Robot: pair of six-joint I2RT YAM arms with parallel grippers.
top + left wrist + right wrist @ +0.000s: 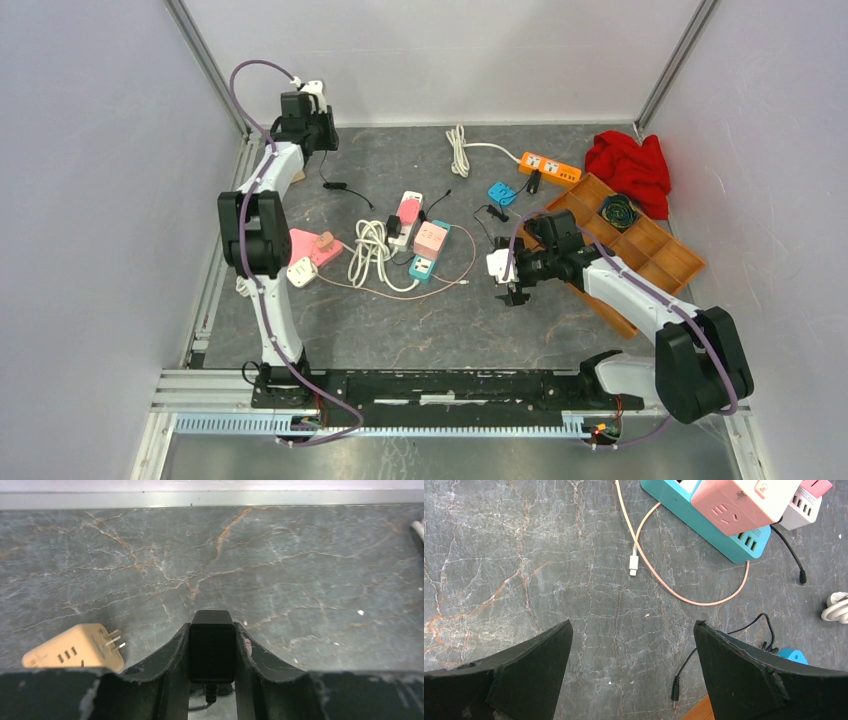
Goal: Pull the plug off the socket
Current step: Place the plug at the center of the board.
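My left gripper (318, 138) is raised over the far left corner of the table. It is shut on a black plug (212, 650), which sits upright between both fingers (175, 650) with its thin black cable (335, 185) trailing down to the table. The plug is in no socket. Power strips with sockets lie mid-table: a white strip (408, 212), a pink cube (430, 240) and a teal strip (425, 265). My right gripper (515, 295) hangs open over bare table right of centre, nothing between its fingers (539, 665).
A beige adapter (75, 647) with bare prongs lies below left of the held plug. A pink strip (310, 248) and white cube (301, 272) sit left. An orange strip (548, 168), blue adapter (500, 193), wooden tray (650, 250) and red cloth (630, 165) are right.
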